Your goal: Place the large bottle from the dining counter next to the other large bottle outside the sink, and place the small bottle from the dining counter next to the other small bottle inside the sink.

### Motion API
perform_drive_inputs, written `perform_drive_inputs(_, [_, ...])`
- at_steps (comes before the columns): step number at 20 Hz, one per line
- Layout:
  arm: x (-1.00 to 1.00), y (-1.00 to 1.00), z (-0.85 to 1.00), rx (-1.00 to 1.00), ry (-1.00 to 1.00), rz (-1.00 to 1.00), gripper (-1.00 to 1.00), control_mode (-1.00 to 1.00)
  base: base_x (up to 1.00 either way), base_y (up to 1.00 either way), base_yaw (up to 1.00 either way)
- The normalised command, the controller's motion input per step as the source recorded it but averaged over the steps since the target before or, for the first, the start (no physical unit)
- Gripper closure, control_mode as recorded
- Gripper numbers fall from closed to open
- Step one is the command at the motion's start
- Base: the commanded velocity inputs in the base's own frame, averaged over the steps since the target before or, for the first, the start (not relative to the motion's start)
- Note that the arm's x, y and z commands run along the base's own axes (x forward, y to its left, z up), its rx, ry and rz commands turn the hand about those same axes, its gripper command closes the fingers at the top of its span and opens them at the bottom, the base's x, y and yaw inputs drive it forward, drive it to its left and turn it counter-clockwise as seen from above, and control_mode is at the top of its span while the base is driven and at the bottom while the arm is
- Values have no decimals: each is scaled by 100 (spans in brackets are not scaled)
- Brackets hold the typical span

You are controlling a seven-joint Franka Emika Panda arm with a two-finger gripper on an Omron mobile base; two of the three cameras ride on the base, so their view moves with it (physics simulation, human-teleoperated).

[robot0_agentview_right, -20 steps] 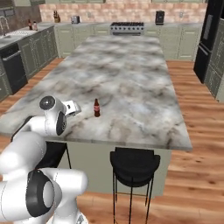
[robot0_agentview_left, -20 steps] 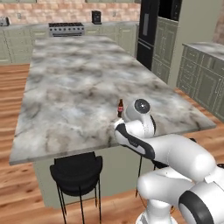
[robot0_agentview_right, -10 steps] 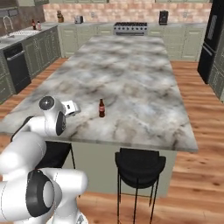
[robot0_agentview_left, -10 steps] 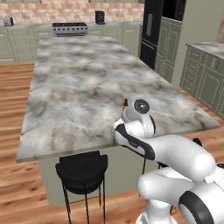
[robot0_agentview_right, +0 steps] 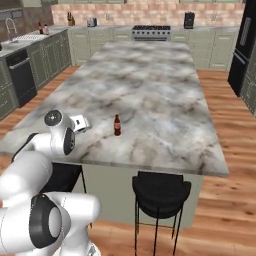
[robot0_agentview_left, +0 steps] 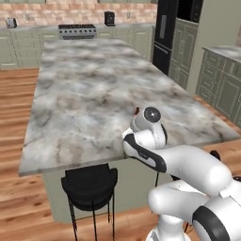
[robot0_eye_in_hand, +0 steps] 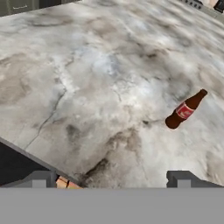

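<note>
The small bottle (robot0_eye_in_hand: 184,110), brown with a red label, stands upright on the dining counter (robot0_agentview_right: 150,85) near its front edge. In the right base view this small bottle (robot0_agentview_right: 117,125) is a short way to the right of my gripper (robot0_agentview_right: 81,123). In the hand view my gripper (robot0_eye_in_hand: 111,179) is open with nothing between its fingertips (robot0_eye_in_hand: 39,179), and the bottle is ahead and to the right. Far off at the left, the sink (robot0_agentview_right: 25,38) has a dark bottle (robot0_agentview_right: 40,27) and a paler pinkish bottle (robot0_agentview_right: 46,29) standing beside it, too small to make out.
Black stools (robot0_agentview_left: 89,186) (robot0_agentview_right: 160,187) stand under the counter's near edge. A range (robot0_agentview_right: 150,32) sits on the back wall, a black fridge (robot0_agentview_left: 164,28) at the right, and a dark dishwasher (robot0_agentview_right: 22,75) below the sink counter. Wood floor surrounds the island.
The whole scene has slid sideways in both base views, so the base has turned to the left. The small bottle stays put on the stone. The gripper stays open.
</note>
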Motion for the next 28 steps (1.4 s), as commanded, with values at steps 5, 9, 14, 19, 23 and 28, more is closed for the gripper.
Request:
perform_drive_inputs(5, [0, 0, 0, 0, 0, 0, -100, 100, 50, -1, 0])
perform_drive_inputs(9, [0, 0, 0, 0, 0, 0, -100, 100, 48, 0, 0])
perform_drive_inputs(14, [0, 0, 0, 0, 0, 0, -100, 100, 40, 0, 0])
perform_drive_inputs(19, [0, 0, 0, 0, 0, 0, -100, 100, 39, 0, 0])
perform_drive_inputs(23, [0, 0, 0, 0, 0, 0, -100, 100, 19, 0, 0])
perform_drive_inputs(28, [0, 0, 0, 0, 0, 0, -100, 100, 8, 0, 0])
